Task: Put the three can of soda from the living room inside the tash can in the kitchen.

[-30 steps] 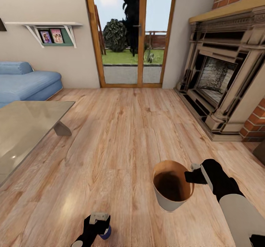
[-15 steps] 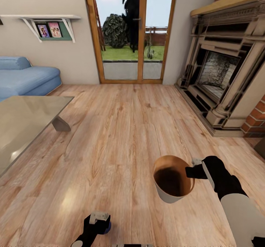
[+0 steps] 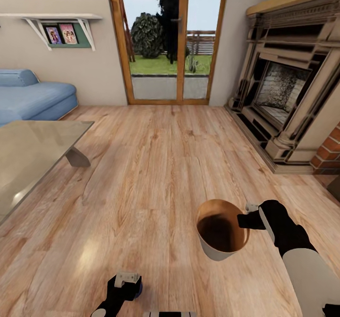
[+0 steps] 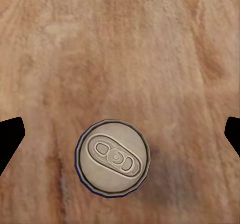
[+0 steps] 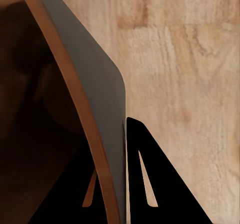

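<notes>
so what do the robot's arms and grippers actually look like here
The right arm has a smooth white forearm shell joined to a bulbous matte black wrist; the right gripper is black with a small pale grey block. The left gripper is black too, topped by a pale grey block. Fingers are flat black wedges with slots.

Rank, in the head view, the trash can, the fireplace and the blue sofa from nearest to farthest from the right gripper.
1. Trash can: its rim is pinched in the right gripper.
2. Fireplace: ahead, along the right wall.
3. Blue sofa: far across the room, on the left.
</notes>
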